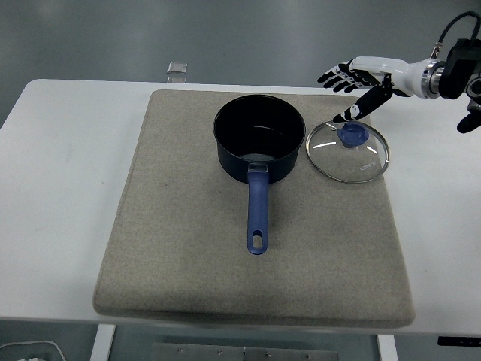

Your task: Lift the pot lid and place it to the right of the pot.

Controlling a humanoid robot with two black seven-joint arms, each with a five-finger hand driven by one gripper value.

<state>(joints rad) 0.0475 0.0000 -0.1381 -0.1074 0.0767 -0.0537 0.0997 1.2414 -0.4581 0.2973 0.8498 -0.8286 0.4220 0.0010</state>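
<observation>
Already the round glass lid with its blue knob [349,150] lay flat on the square grey felt mat [180,256], just beside the dark blue saucepan [260,140] at its 3 o'clock, their rims close though I could not tell whether they touched. From my screen I saw the right robot hand [359,84] raised off the lid, toward 12 o'clock of it, fingers [334,76] spread and holding nothing, the thumb pointing down toward the knob. The saucepan stood open and upright near the mat's far middle, its long blue handle [258,210] running toward 6 o'clock, well short of the near edge. The mat covered most of the white surface [52,195]. A small clear square object [177,68] sat on the floor beyond the surface's far edge, at about 11 o'clock of the saucepan.
</observation>
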